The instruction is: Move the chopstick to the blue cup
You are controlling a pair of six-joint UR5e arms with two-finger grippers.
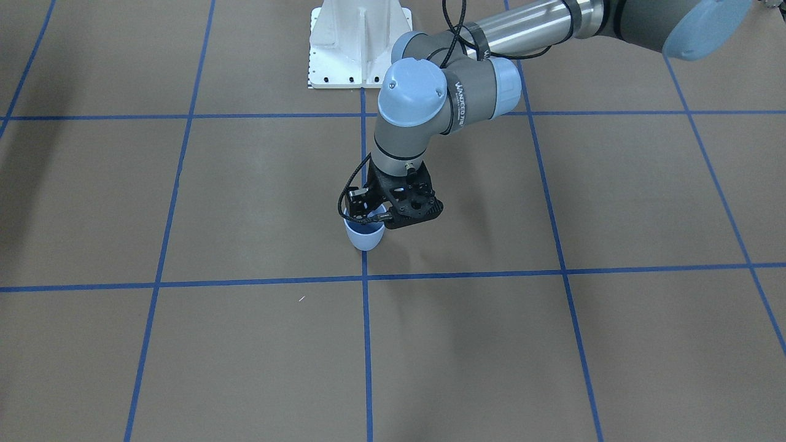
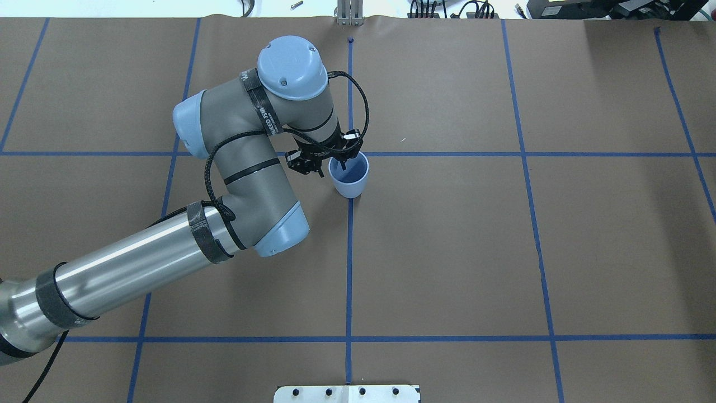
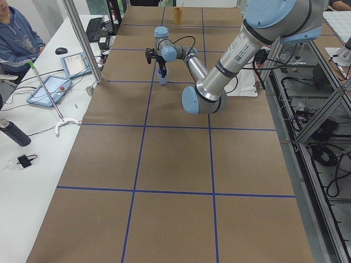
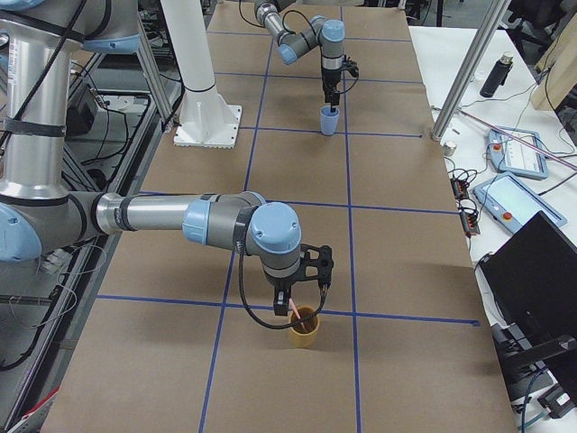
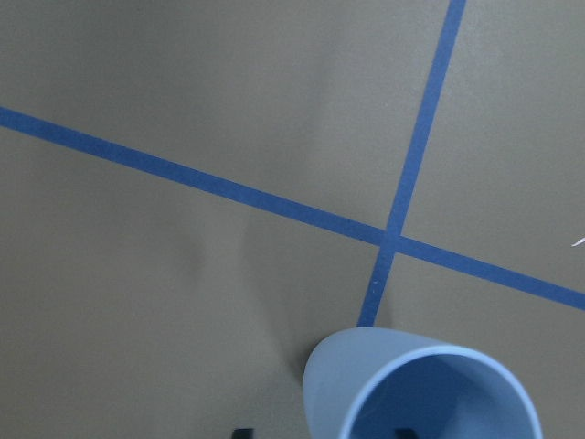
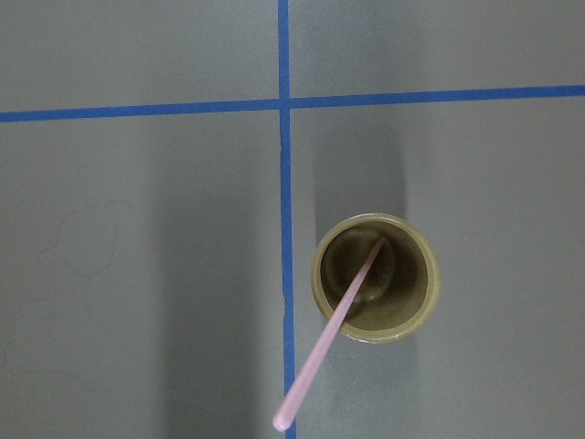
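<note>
Zero progress so far. Left to do: lifting pink chopstick (image 6: 329,361) from tan cup (image 6: 430,283) into empty blue cup (image 5: 329,384). Astride that rim, left gripper (image 2: 335,164), parted, empty; over chopstick, right gripper (image 4: 290,307), wide open, empty.

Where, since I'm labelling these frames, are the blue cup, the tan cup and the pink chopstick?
blue cup (image 2: 350,189): overhead exterior view, on its outer wall.
tan cup (image 6: 430,283): right wrist view, on the right side of its rim.
pink chopstick (image 6: 329,332): right wrist view, at mid-shaft.
</note>
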